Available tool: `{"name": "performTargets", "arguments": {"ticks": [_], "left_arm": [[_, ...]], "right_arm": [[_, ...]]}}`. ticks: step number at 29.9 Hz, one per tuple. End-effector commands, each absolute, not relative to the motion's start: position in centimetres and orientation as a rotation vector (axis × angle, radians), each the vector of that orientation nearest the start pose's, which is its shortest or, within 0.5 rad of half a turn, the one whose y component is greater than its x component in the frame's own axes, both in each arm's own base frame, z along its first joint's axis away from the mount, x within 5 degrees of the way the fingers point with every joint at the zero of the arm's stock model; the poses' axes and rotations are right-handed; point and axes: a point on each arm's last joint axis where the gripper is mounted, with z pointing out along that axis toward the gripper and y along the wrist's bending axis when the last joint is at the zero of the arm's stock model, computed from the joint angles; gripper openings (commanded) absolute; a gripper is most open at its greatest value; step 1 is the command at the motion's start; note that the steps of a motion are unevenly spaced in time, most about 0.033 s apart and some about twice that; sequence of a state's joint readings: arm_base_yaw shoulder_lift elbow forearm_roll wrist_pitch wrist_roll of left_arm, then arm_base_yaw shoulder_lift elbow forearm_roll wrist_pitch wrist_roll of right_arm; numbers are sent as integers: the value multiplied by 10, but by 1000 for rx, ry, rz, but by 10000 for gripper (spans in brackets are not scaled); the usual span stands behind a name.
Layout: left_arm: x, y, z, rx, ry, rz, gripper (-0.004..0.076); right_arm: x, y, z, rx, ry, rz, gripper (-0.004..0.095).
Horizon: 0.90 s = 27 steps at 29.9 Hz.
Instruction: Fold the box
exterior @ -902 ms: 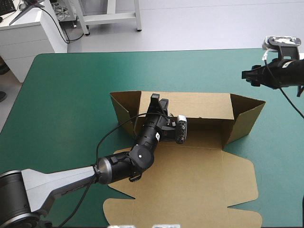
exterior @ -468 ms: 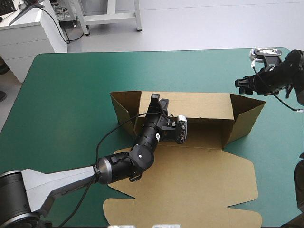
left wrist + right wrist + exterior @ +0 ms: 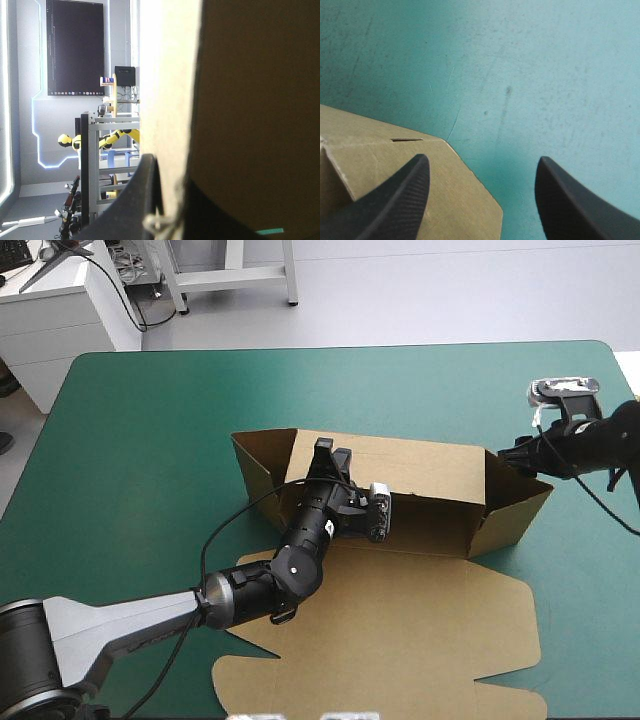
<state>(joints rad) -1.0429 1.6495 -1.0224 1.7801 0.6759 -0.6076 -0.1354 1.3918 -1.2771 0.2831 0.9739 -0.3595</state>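
The teal-green surface (image 3: 130, 440) carries the brown box (image 3: 440, 630) at its middle, reaching toward the right. The box's wide lid lies flat on the near side. Its long far wall stands up, with a flap angled outward at each end.

The left arm comes in from the near left corner, crosses the left part of the lid and reaches the far wall left of its middle. There the left fingers (image 3: 323, 453) are clamped on the wall's top edge. The left wrist view shows one black finger pressed against the board, which fills the right part of the view.

At the right, the right fingers (image 3: 522, 454) sit just beside the far corner of the right end flap. In the right wrist view they stand wide apart, one over the flap's corner, with bare teal-green cover between them.
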Motion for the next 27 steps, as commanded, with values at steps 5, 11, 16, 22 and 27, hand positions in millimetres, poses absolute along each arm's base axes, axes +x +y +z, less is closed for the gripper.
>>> {"name": "performTargets", "arguments": {"ticks": [5, 11, 16, 22, 27], "left_arm": [[223, -276, 264, 1405, 1371, 608, -8], [228, -278, 282, 1256, 1406, 587, -8], [230, -280, 288, 1237, 1400, 578, -8], [230, -280, 288, 1204, 1422, 549, -8], [232, -280, 292, 1140, 1452, 512, -8]], "right_arm": [[262, -14, 347, -190, 2480, 170, 577], [270, -17, 356, -68, 2384, 154, 577], [273, -19, 359, -57, 2349, 126, 577], [274, -28, 359, 18, 2342, 32, 577], [274, -28, 360, 40, 2337, 37, 577]]}}
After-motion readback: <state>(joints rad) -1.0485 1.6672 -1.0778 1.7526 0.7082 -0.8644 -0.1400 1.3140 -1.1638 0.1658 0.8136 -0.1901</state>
